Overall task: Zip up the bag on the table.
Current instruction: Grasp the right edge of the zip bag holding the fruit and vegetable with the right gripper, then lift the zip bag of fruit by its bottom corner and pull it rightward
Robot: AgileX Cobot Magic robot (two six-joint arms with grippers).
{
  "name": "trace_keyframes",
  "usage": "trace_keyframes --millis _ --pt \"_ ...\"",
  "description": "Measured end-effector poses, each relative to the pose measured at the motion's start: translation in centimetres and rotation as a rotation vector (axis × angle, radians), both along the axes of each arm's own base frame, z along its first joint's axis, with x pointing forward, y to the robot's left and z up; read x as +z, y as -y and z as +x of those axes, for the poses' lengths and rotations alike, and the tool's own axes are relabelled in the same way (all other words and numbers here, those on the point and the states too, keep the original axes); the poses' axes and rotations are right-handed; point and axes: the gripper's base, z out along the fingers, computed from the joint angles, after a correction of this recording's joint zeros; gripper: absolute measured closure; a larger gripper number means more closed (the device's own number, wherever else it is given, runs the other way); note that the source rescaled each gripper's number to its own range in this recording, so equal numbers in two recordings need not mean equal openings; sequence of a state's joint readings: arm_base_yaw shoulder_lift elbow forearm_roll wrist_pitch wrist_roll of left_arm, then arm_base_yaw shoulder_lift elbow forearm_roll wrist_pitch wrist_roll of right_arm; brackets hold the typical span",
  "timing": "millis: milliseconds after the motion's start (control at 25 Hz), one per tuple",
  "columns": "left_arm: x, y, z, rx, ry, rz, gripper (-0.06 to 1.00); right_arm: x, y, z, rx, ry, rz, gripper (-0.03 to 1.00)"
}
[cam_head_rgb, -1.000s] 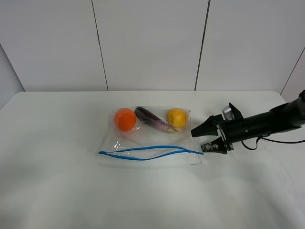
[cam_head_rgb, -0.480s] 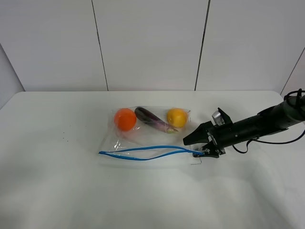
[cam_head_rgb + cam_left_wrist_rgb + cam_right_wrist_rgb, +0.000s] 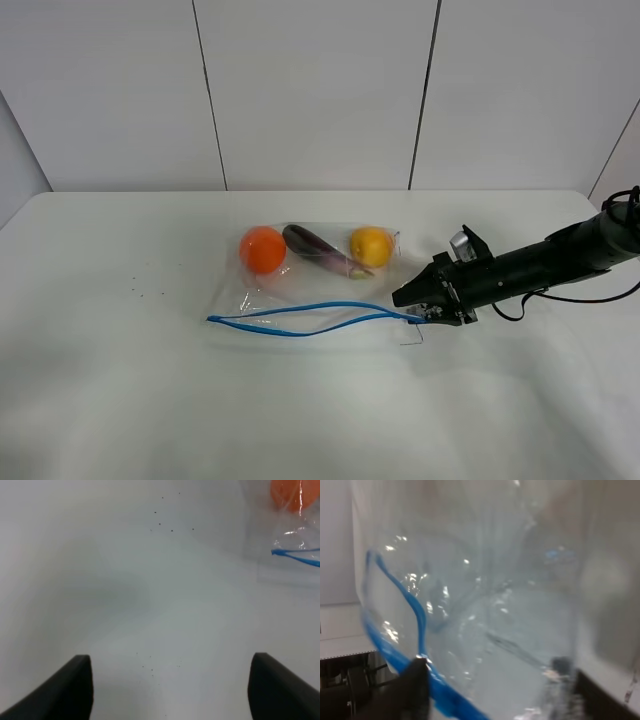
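Bag | limp, slick film, weighted by produce | hold: blue zipper strip end | right tool: spread astride it

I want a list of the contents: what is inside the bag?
Inside the bag: an orange fruit, a purple eggplant and a yellow fruit. Anything beneath them is hidden.

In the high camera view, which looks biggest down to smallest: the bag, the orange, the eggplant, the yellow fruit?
1. bag, largest.
2. eggplant, longest of the produce though slimmer.
3. orange and yellow fruit look nearly alike; the orange perhaps slightly bigger.
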State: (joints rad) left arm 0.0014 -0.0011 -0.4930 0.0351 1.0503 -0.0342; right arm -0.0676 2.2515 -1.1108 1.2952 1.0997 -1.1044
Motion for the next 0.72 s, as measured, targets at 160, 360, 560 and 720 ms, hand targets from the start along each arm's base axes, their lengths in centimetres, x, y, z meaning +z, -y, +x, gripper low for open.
trace_keyframes --millis 160,360,560,720 --pt "0.00 0.00 0.00 0.000 0.000 0.000 -0.06 0.01 0.00 0.00 0.000 0.000 0.001 0.69" --pt "0.00 0.00 0.00 0.000 0.000 0.000 -0.06 0.25 -0.16 -0.17 0.013 -0.015 0.033 0.97" --pt "0.00 0.00 0.00 0.000 0.000 0.000 -0.06 0.56 -0.33 -0.36 -0.003 -0.085 0.075 0.97" --pt "0.00 0.00 0.00 0.000 0.000 0.000 -0.06 0.70 -0.40 -0.41 -0.026 -0.143 0.096 0.97"
